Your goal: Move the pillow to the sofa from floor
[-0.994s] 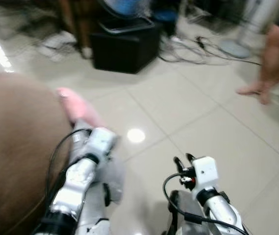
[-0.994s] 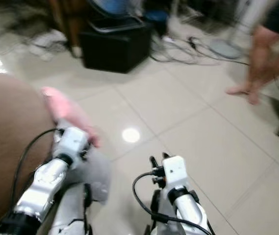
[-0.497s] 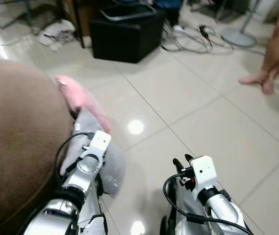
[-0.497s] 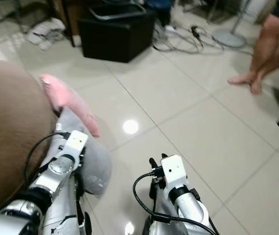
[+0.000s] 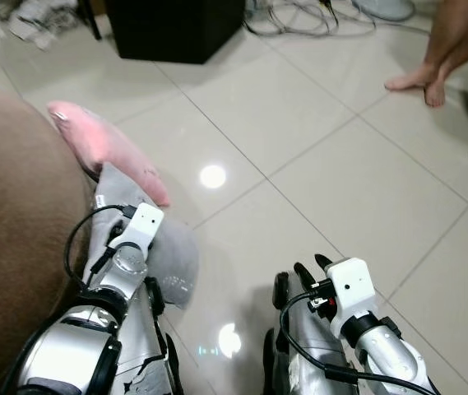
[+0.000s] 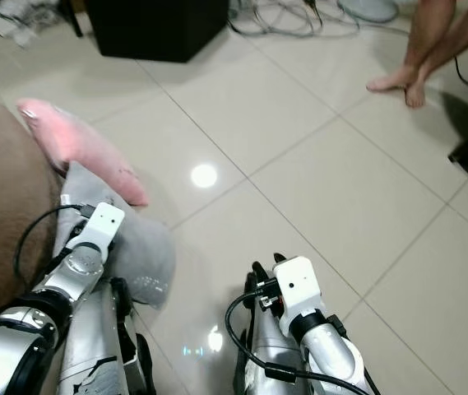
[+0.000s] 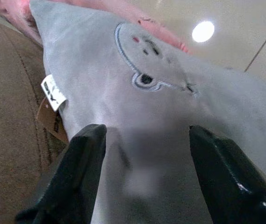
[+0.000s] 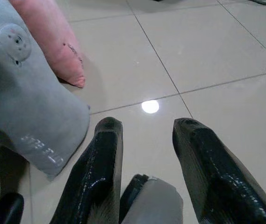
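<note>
Left wrist view: the left end effector [image 7: 144, 172] is spread wide, its fingers [image 7: 72, 172] pressed against the grey pillow [image 7: 161, 107] just ahead. That pillow leans on the brown sofa [image 5: 11, 247] beside a pink pillow [image 5: 102, 148]. Right end effector [image 8: 144, 158] hangs open over floor [image 5: 340, 181].

Home living room, brown sofa [image 5: 11, 247], glossy floor tiles [image 5: 316, 107], barefoot person [image 5: 431, 74]
</note>
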{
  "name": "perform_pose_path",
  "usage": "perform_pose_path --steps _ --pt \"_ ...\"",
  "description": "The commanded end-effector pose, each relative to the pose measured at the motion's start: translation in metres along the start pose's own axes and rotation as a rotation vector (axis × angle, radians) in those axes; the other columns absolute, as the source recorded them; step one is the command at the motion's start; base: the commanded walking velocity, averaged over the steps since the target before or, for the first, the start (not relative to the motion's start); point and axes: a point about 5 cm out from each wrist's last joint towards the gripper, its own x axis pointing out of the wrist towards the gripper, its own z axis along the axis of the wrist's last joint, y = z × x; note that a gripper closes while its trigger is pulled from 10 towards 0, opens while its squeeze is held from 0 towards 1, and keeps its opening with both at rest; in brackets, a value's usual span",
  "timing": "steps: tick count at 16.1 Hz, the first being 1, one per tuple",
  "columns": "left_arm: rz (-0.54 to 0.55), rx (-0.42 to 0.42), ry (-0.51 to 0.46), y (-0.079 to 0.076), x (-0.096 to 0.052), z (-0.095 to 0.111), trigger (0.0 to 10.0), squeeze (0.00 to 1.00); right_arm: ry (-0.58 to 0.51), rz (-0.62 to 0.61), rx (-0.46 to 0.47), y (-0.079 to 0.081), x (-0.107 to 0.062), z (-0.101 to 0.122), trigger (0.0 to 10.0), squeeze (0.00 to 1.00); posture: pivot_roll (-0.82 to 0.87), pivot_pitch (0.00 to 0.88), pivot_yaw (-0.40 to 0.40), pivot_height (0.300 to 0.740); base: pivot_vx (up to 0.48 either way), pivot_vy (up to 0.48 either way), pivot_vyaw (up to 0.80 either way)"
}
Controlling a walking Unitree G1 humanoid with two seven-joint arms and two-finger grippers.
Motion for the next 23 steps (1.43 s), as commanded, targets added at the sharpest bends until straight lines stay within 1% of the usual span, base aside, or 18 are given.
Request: perform_pose_path --steps 1,2,3,4,5,6,7,8,9,10,11,12,13,16,19,21,23 --pt "0.019 0.025 0.020 0.002 -0.001 -0.007 10.0 1.00 -0.002 0.021 0.015 0.001 -0.004 0.001 10.0 0.00 -0.23 0.319 -0.087 0.545 0.000 0.000 0.00" --pt "0.037 0.034 0.027 0.007 0.001 -0.009 10.0 1.00 -0.043 0.080 0.054 0.003 -0.005 0.009 10.0 0.00 -0.23 0.325 -0.093 0.545 0.000 0.000 0.00" --pt "0.045 0.039 0.030 0.011 0.001 -0.009 10.0 1.00 -0.063 0.137 0.065 0.006 -0.006 0.014 10.0 0.00 -0.24 0.329 -0.095 0.545 0.000 0.000 0.00" --pt "0.062 0.054 0.030 0.017 0.003 -0.009 10.0 1.00 -0.077 0.258 0.058 0.011 -0.009 0.020 10.0 0.00 -0.24 0.336 -0.101 0.545 0.000 0.000 0.00" --pt "0.071 0.071 0.029 0.022 0.003 -0.009 10.0 1.00 -0.071 0.332 0.039 0.014 -0.012 0.024 10.0 0.00 -0.24 0.339 -0.104 0.545 0.000 0.000 0.00" --pt "0.075 0.078 0.036 0.025 0.004 -0.010 10.0 1.00 -0.057 0.367 0.016 0.014 -0.012 0.024 10.0 0.00 -0.24 0.342 -0.108 0.545 0.000 0.000 0.00" --pt "0.063 0.091 0.048 0.025 0.004 -0.012 10.0 1.00 -0.048 0.377 0.005 0.013 -0.012 0.023 10.0 0.00 -0.24 0.342 -0.108 0.545 0.000 0.000 0.00" --pt "0.053 0.121 0.059 0.026 0.004 -0.015 10.0 1.00 -0.039 0.385 -0.006 0.011 -0.012 0.022 10.0 0.00 -0.25 0.344 -0.112 0.545 0.000 0.000 0.00" --pt "0.045 0.164 0.077 0.027 0.004 -0.019 10.0 0.00 -0.031 0.393 -0.015 0.008 -0.013 0.021 10.0 0.00 -0.25 0.345 -0.116 0.545 0.000 0.000 0.00" --pt "0.054 0.196 0.092 0.030 0.003 -0.022 10.0 0.00 -0.028 0.402 -0.014 0.006 -0.014 0.022 10.0 0.00 -0.26 0.346 -0.120 0.545 0.000 0.000 0.00" --pt "0.063 0.206 0.101 0.032 0.003 -0.024 10.0 0.00 -0.017 0.422 -0.013 0.006 -0.016 0.023 10.0 0.00 -0.26 0.347 -0.122 0.545 0.000 0.000 0.00" --pt "0.060 0.195 0.120 0.034 0.003 -0.027 4.5 0.00 -0.004 0.438 -0.024 0.006 -0.019 0.022 10.0 0.00 -0.27 0.349 -0.125 0.545 0.000 0.000 0.00" --pt "0.056 0.178 0.131 0.034 0.003 -0.030 0.0 0.00 0.000 0.438 -0.022 0.005 -0.020 0.021 10.0 0.00 -0.27 0.351 -0.127 0.545 0.000 0.000 0.00" --pt "0.031 0.137 0.135 0.032 0.003 -0.030 0.0 0.00 0.008 0.442 -0.018 0.005 -0.021 0.020 10.0 0.00 -0.27 0.349 -0.131 0.545 0.000 0.000 0.00" --pt "0.019 0.117 0.134 0.032 0.003 -0.030 0.0 0.00 0.007 0.443 -0.014 0.005 -0.019 0.021 10.0 0.00 -0.25 0.338 -0.133 0.545 0.000 0.000 0.00" --pt "0.022 0.105 0.136 0.037 0.004 -0.029 0.0 0.00 0.000 0.447 -0.012 0.007 -0.013 0.020 10.0 0.00 -0.23 0.335 -0.133 0.545 0.000 0.000 0.00" --pt "0.022 0.104 0.136 0.039 0.004 -0.029 0.0 0.00 -0.007 0.454 -0.010 0.008 -0.011 0.021 10.0 0.00 -0.23 0.332 -0.135 0.545 0.000 0.000 0.00"
